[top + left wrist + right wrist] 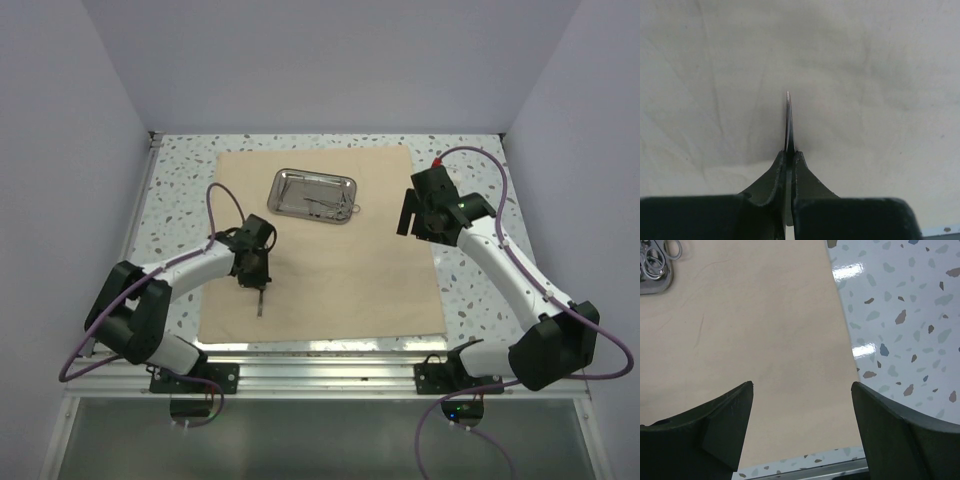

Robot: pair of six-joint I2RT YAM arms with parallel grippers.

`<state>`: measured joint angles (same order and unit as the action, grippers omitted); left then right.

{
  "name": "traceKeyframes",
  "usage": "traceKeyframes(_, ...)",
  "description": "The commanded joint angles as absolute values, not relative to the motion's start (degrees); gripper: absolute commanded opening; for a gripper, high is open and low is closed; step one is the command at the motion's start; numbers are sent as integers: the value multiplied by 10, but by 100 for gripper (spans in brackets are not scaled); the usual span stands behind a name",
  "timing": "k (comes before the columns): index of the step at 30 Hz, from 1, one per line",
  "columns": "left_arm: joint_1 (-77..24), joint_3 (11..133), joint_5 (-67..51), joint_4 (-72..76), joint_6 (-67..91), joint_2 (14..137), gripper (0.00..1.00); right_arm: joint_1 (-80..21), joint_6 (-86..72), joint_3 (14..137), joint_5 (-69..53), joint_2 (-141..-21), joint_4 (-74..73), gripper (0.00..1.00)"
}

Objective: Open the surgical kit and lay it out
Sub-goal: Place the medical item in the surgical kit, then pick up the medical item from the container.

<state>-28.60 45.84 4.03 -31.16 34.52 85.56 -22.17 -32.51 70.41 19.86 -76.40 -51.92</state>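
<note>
Clamping left pincer [789, 156]: fingers are pressed together on a slim silver metal instrument [788, 117], which is seen edge-on and pointed straight ahead of the fingertips.
Beige-tan cloth wrap [340, 270]: spread flat right beneath the left pincer; whether the instrument's tip touches it cannot be told.
Right pincer [802, 387]: fingers are held wide apart, with nothing between them, and the cloth's edge is seen below.
Shiny rectangular steel tray with rounded corners [296, 188]: set on the cloth, well ahead of the left pincer, ahead-left of the right one.
Ring-handled silver tools [335, 208]: seen lying inside the tray.
Speckled terrazzo table [900, 315]: seen beneath the right pincer's right finger.
</note>
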Motion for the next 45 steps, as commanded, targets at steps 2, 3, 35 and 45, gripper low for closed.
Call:
traceKeyframes(2,-291,494,34,-431,353,813,0,-223,-329,696,209,-744,-512,83)
traceKeyframes(3,-290,508,42,-446,350,812,0,-222,-330,696,206,-744,-510,83)
traceKeyframes(35,-285,814,82,-480,309,967,73,-221,-302,734,217,-811,-478,84)
traceKeyframes(45,-238,1157,80,-461,228,1258,52,-222,-321,744,167,-813,-492,83)
